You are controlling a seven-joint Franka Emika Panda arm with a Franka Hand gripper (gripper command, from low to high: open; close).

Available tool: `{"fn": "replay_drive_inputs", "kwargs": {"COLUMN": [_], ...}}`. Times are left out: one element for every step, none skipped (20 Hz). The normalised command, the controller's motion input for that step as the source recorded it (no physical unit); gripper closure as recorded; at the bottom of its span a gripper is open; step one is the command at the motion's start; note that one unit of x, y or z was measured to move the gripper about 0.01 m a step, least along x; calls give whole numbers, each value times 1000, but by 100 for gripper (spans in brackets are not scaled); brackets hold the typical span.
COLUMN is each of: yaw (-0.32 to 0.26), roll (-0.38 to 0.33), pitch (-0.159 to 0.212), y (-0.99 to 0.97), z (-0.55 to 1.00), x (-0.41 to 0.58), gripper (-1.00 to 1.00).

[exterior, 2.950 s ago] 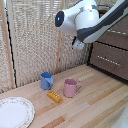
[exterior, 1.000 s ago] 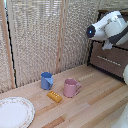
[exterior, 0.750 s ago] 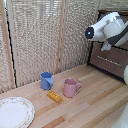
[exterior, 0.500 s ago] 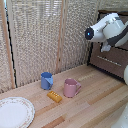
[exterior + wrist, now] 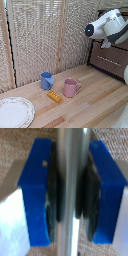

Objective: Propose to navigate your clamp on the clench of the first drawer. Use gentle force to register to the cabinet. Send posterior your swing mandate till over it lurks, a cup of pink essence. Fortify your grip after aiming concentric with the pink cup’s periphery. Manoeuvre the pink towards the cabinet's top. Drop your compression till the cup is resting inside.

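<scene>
Silver handle bar [image 5: 69, 192] clamped between blue fingertips [image 5: 37, 193].
The pink cup [image 5: 71, 87] stands at lower centre, beside a blue mug [image 5: 46, 80].

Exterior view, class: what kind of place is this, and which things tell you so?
Probably a staged home corner, kitchen-like: a wooden tabletop with a pink mug, a blue mug and a plate, a dark drawer cabinet, and a reed screen behind.

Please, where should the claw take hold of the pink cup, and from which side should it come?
Probably from above, closing on the rim of the pink cup. It stands upright, its mouth open; its loop handle points toward the exterior view's right. Gripping the wall opposite keeps clear of that handle. The yellow block lies close on the other side.
</scene>
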Motion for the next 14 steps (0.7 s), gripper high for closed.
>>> {"fn": "replay_drive_inputs", "kwargs": {"yaw": [-180,-181,-201,-209,-246,-253,-257,-256,-255,-258,-253,-247,-245,-245], "roll": [162,149,101,92,39,18,9,10,16,23,23,12,1,0], "pitch": [0,-13,-62,-72,-83,-97,-96,-99,-101,-101,-99,-94,-89,-65], "y": [557,577,597,589,554,554,549,554,551,540,560,583,597,597], "z": [94,86,97,91,37,9,0,0,0,0,0,0,0,0], "x": [-3,-9,-29,-37,-17,-9,0,0,0,0,0,0,0,0], "gripper": [100,100,100,100,100,100,100,100,100,100,100,100,100,100]}}
